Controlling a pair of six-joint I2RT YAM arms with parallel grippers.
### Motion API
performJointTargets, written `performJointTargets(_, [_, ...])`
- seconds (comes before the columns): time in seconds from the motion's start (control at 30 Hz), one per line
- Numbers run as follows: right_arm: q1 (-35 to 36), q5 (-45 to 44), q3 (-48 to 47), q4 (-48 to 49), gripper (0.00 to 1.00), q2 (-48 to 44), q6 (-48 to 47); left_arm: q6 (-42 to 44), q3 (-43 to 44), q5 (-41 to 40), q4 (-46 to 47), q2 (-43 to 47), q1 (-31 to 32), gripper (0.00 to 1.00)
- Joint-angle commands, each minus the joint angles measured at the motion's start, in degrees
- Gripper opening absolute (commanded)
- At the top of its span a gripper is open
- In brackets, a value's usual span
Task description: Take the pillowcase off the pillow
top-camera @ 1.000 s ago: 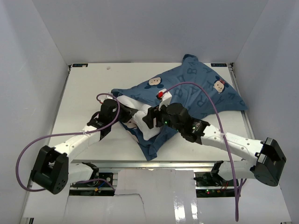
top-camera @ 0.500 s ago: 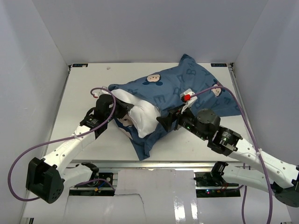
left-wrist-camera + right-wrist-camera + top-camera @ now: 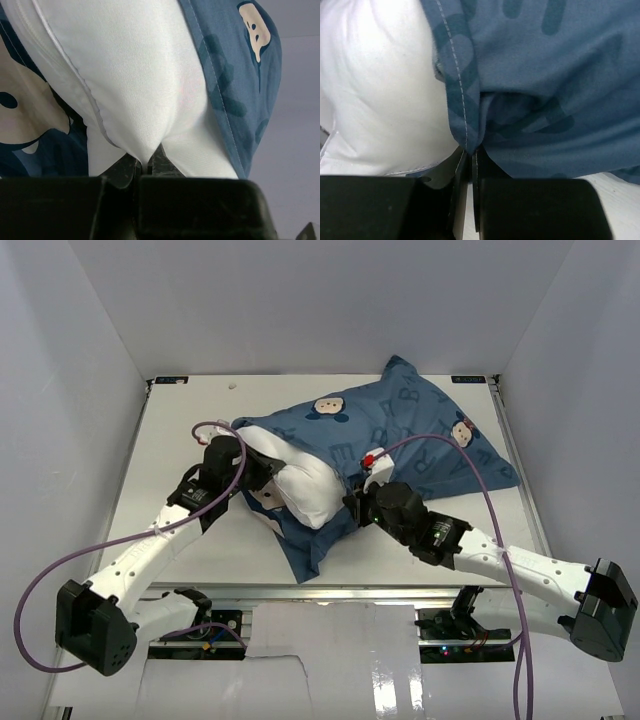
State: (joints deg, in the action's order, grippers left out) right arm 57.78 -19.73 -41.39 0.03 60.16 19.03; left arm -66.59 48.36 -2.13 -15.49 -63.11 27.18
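The blue pillowcase (image 3: 410,430), printed with mouse faces and letters, lies across the middle and right of the table. The white pillow (image 3: 300,485) bulges out of its open left end. My left gripper (image 3: 262,472) is shut on a pinch of the pillow's white fabric (image 3: 150,100); the jaws close together under the fold at the gripper (image 3: 146,162). My right gripper (image 3: 352,505) is shut on the stitched hem of the pillowcase (image 3: 465,120), with the gripper (image 3: 472,152) pinching blue cloth right beside the pillow (image 3: 380,85).
The white table (image 3: 170,440) is walled in by white panels on three sides. A purple cable (image 3: 470,455) arcs over the pillowcase from the right arm. A flap of the case hangs toward the near edge (image 3: 305,555).
The right arm moved left and down toward the pillowcase's opening, and its gripper went from open to shut on the hem. The left gripper stayed shut on the pillow.
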Motion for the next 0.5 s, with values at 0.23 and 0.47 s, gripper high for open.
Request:
performJointTargets(0.23, [-11.2,-12.7,4.8,0.5,0.08,0.5,7.4,7.4,7.5,19.6,2.0,3.4,-12.3,0.0])
performJointTargets(0.47, [-12.1,-2.1,9.1,10.6,0.08,1.2,4.4,6.6,6.1,23.4,3.7,3.3,-15.8,0.0])
